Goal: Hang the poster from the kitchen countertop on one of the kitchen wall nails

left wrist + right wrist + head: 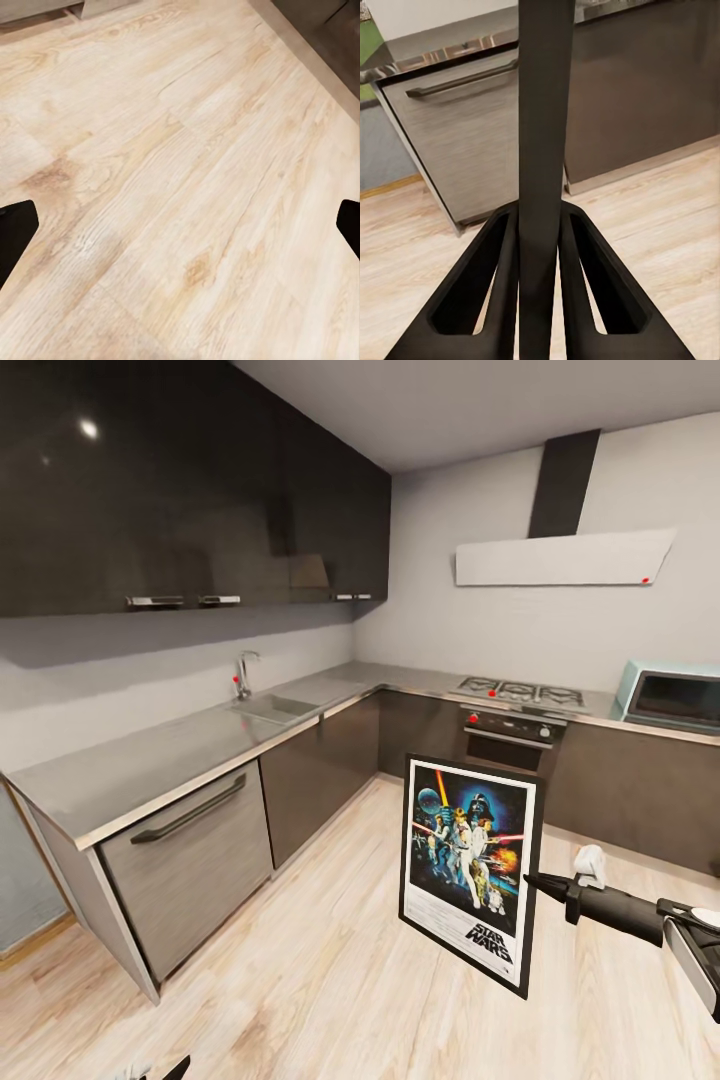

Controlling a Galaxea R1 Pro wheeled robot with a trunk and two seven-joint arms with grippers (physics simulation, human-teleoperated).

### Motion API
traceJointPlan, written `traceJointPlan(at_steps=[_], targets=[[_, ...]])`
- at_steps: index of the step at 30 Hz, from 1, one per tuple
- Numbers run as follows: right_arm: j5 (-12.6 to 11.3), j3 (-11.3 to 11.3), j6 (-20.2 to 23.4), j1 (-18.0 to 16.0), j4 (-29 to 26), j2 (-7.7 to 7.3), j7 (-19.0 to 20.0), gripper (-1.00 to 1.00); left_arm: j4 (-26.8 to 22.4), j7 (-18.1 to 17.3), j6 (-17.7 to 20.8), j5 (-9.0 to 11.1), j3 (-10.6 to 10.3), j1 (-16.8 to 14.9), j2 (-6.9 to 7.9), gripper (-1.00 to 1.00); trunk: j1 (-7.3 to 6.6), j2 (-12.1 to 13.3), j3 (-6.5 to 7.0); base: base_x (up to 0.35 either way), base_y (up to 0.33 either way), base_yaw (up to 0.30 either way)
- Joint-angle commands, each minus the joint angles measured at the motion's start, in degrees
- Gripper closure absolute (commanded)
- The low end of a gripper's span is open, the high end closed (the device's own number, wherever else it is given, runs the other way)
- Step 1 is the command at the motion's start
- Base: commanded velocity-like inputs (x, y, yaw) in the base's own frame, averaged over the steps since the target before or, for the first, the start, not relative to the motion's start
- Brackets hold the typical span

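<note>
My right gripper point(540, 247) pinches the side edge of the black-framed rectangular Star Wars poster point(470, 868), both fingers flat on its frame, holding it upright above the pale wood floor point(180, 180), ready for hanging. My left fingers point(15, 232) are spread wide, empty.

A gas stove point(520, 692) and a blue microwave point(668, 698) sit by the wall; the wood floor point(300, 980) is pale.

microwave point(672, 700) cut off at edge
</note>
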Motion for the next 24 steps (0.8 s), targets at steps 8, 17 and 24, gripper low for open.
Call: traceJointPlan(at_steps=[8, 17, 24], targets=[[-0.43, -0.03, 0.82, -0.05, 0.03, -0.01, 0.5, 1.0, 0.09, -0.19, -0.25, -0.39, 0.4, -0.06, 0.01, -1.0, -1.75, 3.16, 1.36, 0.0, 0.0, 0.0], [-0.43, -0.03, 0.82, -0.05, 0.03, -0.01, 0.5, 1.0, 0.09, -0.19, -0.25, -0.39, 0.38, -0.06, 0.01, -1.0, -3.73, 6.77, 2.98, 0.0, 0.0, 0.0], [-0.43, -0.03, 0.82, -0.05, 0.03, -0.01, 0.51, 1.0, 0.09, -0.19, -0.25, -0.39, 0.36, -0.06, 0.01, -1.0, -5.27, 9.58, 4.23, 0.0, 0.0, 0.0]])
